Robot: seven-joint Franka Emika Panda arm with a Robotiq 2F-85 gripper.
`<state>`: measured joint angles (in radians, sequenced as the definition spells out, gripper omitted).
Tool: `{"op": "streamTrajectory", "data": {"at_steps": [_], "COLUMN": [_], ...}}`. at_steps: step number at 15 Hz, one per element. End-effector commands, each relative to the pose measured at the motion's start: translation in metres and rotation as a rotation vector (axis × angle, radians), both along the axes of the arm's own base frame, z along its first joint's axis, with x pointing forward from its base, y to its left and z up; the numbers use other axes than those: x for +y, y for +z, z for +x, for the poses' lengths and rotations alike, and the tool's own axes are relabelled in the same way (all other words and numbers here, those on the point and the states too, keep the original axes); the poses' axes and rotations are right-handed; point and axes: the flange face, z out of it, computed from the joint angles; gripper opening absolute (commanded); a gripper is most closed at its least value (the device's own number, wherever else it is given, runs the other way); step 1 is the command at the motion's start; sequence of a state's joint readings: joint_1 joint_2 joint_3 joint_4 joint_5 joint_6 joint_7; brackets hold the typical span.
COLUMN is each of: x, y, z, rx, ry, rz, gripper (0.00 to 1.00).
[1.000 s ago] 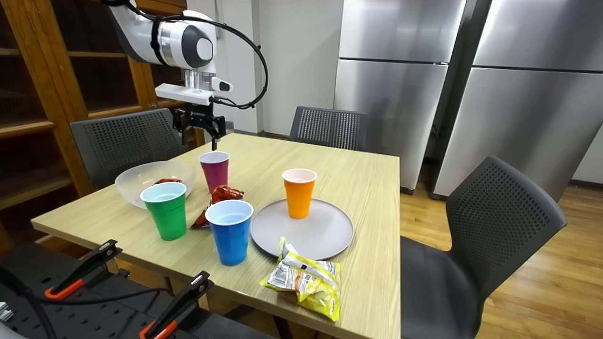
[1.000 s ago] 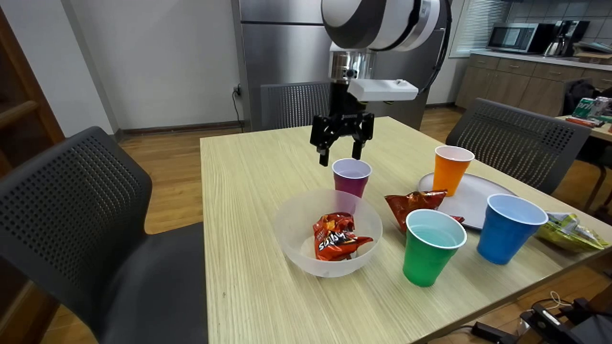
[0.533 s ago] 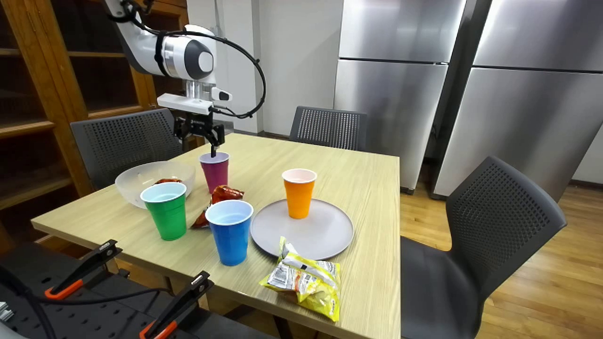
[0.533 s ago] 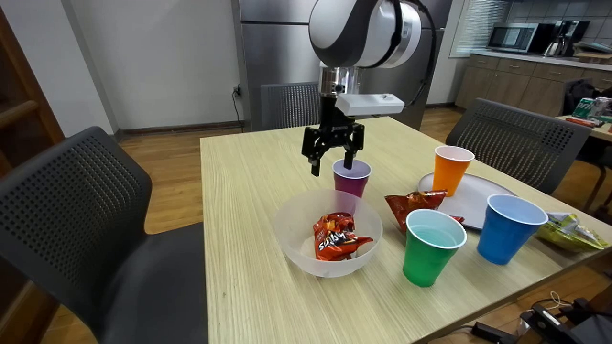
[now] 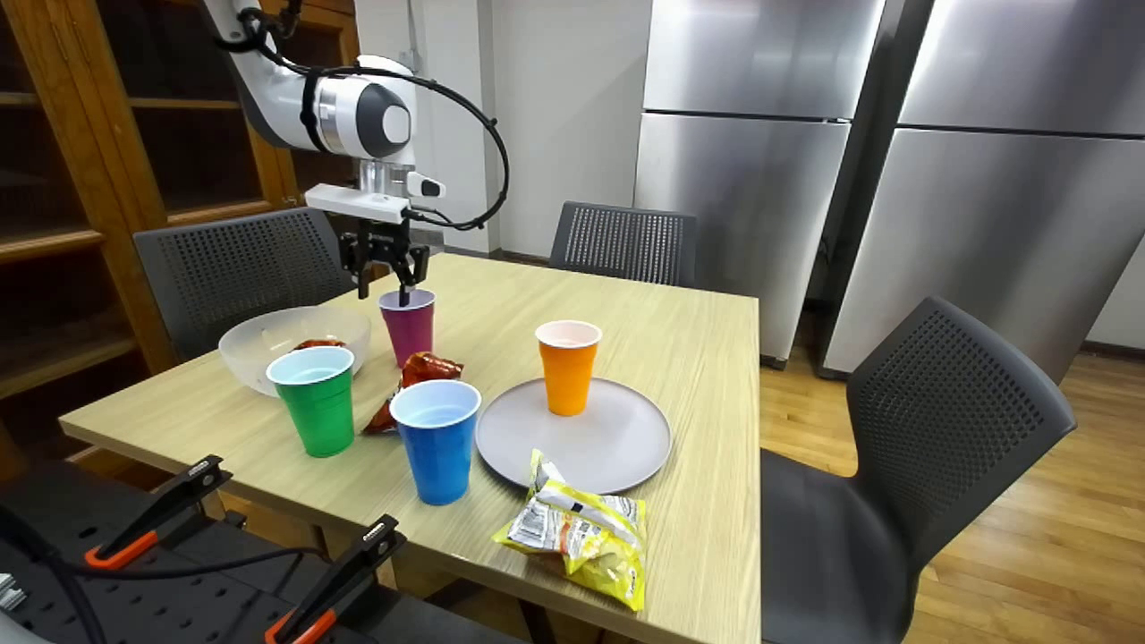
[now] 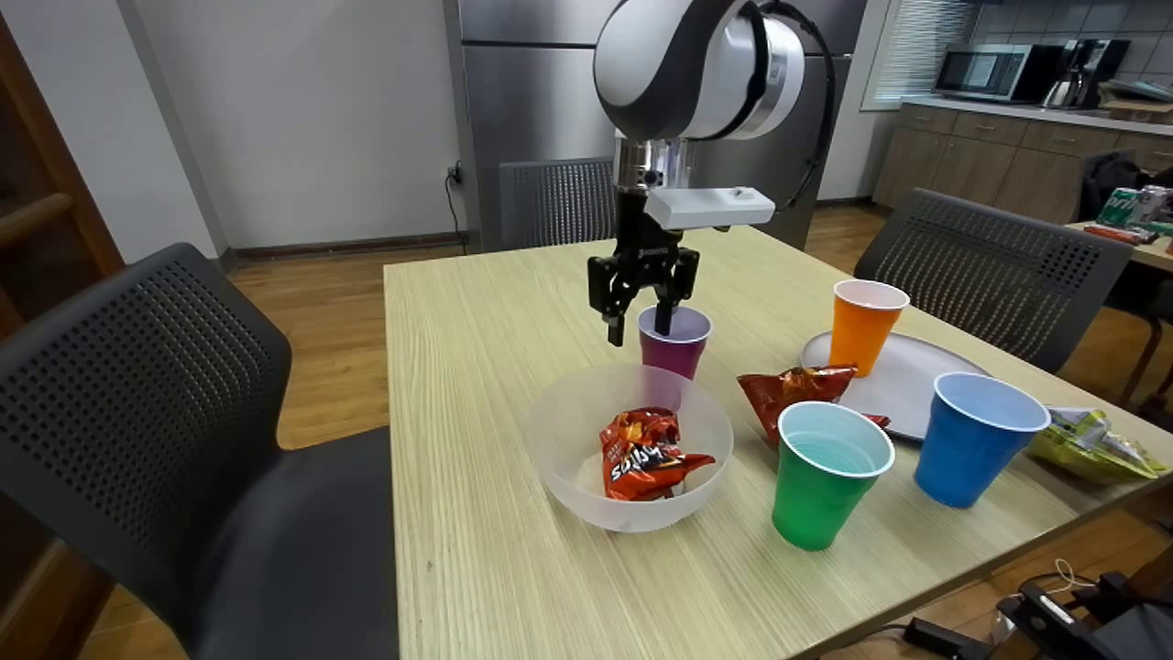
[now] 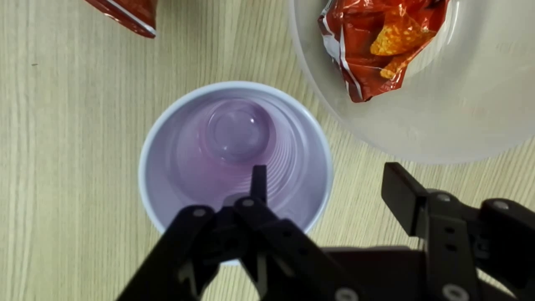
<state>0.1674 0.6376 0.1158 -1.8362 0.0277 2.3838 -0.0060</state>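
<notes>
Only the wrist view shows the inner bottom of the purple cup [image 7: 230, 167], partly under the pincer [image 7: 325, 180], fingers apart; the bowl [image 7: 468, 108] nearby holds a chip bag [image 7: 372, 54].

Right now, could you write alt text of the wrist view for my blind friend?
An open black pincer hangs at a pale purple cup, one finger above or inside its mouth, the other outside the rim. Upper right, a frosted bowl holds a red snack bag; another red packet peeks in at top left.
</notes>
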Motion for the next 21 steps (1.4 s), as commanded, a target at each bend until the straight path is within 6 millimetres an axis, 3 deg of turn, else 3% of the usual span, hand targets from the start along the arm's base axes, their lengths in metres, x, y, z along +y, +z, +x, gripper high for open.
{"op": "streamTrajectory", "data": {"at_steps": [1, 5, 7, 15, 21], "x": [0.002, 0.002, 0.002, 0.0, -0.007], "y": [0.004, 0.005, 0.006, 0.03, 0.071], "z": [0.0, -0.004, -0.007, -0.016, -0.021], "rx": [-0.006, -0.007, -0.005, -0.033, -0.093], "ry": [-0.013, -0.012, -0.009, -0.006, -0.038], "rz": [-0.02, -0.023, -0.031, -0.046, -0.032], "gripper": [0.42, 0.11, 0.0, 0.01, 0.01]}}
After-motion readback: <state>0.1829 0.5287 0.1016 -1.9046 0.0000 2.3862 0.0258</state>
